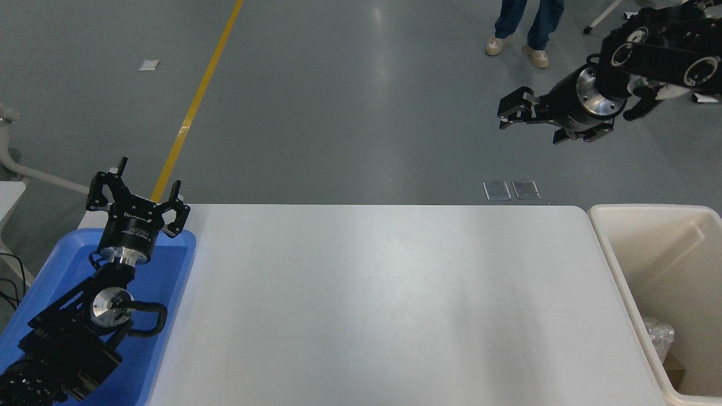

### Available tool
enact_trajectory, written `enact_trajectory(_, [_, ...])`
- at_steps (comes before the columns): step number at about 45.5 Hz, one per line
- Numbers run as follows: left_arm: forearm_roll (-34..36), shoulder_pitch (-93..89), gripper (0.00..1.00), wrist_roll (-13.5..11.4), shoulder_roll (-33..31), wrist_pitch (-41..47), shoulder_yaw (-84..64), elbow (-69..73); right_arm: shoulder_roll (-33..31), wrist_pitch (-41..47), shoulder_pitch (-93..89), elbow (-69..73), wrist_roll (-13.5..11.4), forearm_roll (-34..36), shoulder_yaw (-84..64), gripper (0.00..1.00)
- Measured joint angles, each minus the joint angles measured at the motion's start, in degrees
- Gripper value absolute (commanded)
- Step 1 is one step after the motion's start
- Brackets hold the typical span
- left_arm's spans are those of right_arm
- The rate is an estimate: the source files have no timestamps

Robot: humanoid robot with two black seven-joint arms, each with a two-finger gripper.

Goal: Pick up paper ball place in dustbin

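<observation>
The cream dustbin (pixel 648 208) stands off the table's right end. On its floor lie a clear plastic wad (pixel 659 334) and a small tan patch (pixel 674 372), half hidden by the bin wall; I cannot tell whether that patch is the paper ball. No paper ball shows on the white table (pixel 395 293). My right gripper (pixel 506 113) hangs high above the floor beyond the table's far right corner, pointing left, open and empty. My left gripper (pixel 138 189) is parked open over the blue tray's far end.
A shallow blue tray (pixel 169 270) lies at the table's left end under the left arm. A person's legs (pixel 527 25) stand on the floor far behind. Two small metal plates (pixel 510 190) are set in the floor past the table.
</observation>
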Motion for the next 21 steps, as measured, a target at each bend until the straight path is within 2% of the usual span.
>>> enact_trajectory(21, [0.0,0.0,0.99,0.0,0.0,0.1,0.0,0.0,0.3,5.3,8.5,12.0,0.0,0.7,-3.9,1.00])
